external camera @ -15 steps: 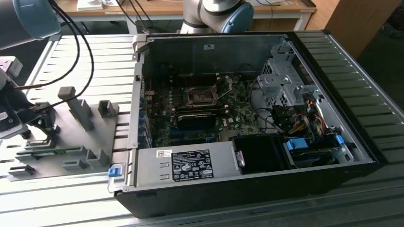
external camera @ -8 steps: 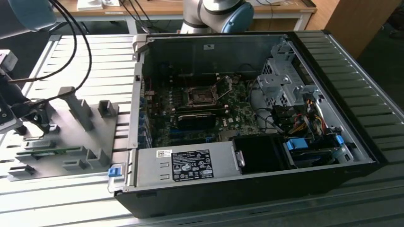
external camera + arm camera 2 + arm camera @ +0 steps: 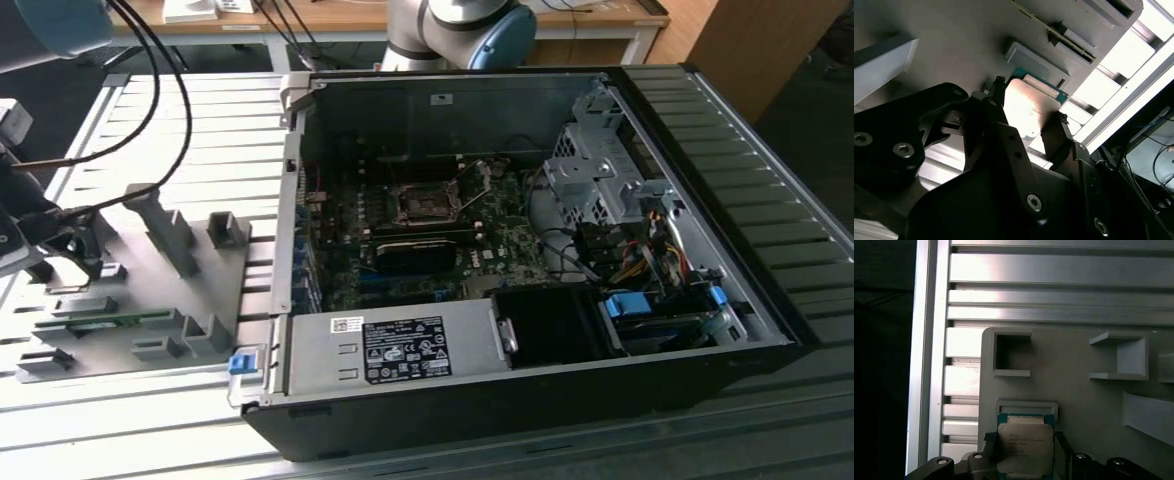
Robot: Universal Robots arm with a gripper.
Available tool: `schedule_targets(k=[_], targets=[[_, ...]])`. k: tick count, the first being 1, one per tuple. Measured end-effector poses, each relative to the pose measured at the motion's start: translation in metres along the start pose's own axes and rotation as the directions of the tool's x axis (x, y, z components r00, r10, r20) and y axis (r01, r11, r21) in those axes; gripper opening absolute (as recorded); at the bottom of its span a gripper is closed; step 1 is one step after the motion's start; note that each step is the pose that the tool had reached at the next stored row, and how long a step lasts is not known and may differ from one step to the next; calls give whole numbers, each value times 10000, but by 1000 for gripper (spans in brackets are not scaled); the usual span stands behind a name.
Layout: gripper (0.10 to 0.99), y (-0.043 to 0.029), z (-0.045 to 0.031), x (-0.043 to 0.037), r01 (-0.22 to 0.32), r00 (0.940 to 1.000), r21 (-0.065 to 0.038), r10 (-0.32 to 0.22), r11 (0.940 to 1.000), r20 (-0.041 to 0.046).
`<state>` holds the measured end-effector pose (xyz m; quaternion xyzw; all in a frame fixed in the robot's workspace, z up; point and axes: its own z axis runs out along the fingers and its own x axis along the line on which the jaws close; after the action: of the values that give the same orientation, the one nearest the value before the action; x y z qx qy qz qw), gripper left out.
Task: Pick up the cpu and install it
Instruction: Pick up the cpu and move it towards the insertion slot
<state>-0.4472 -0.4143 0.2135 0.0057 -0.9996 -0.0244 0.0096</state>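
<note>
Evidently, the jaws stood wide, closed on the small, flat, square cpu [image 3: 1025, 447] with its silvery-grey metal top and thin greenish rim. In both wrist views the chip lay squarely between the jaws. One black finger [image 3: 990, 447] was set against one edge and the other finger [image 3: 1060, 130] against the opposite edge. Whether the cpu rested in its seat or hung clear of it could not be determined.

Directly beneath the jaws lay the flat grey plastic fixture plate [image 3: 1069, 390]. Just beyond the jaw tips, at the cpu's far edge, a low rectangular grey frame [image 3: 1026, 406] rose from the plate. Further beyond the tips stood a square open-sided grey pocket [image 3: 1011, 355]. Off to one side of the jaws was a grey three-walled bracket [image 3: 1124, 357]. The plate itself sat on the slatted aluminium counter [image 3: 1054, 275].

In the exterior view the arm's head, with the jaws, was at the exterior view's left edge, over the fixture plate and among its upright grey plastic blocks [image 3: 171, 235]. Well apart from the jaws, toward the exterior view's right, the black open-sided computer case [image 3: 534, 400] lay on the counter with its green motherboard [image 3: 494, 250] exposed. The dark square socket frame [image 3: 427, 205] on that board was likewise well apart from the jaws.
</note>
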Motion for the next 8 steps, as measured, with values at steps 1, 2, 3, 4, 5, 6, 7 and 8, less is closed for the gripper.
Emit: schedule_targets(k=[1,2,3,4,5,6,7,8], targets=[[541,1,-10,0,0,10000,-1,0,10000,1],[541,1,-19,0,0,10000,0,0,10000,1],[541,1,-26,0,0,10000,-1,0,10000,1],[541,2,-32,0,0,10000,-1,0,10000,2],[541,2,-40,1,0,10000,0,0,10000,1],[541,2,-48,1,0,10000,-1,0,10000,1],[541,3,-56,1,0,10000,0,0,10000,1],[541,3,-65,1,0,10000,0,0,10000,0]])
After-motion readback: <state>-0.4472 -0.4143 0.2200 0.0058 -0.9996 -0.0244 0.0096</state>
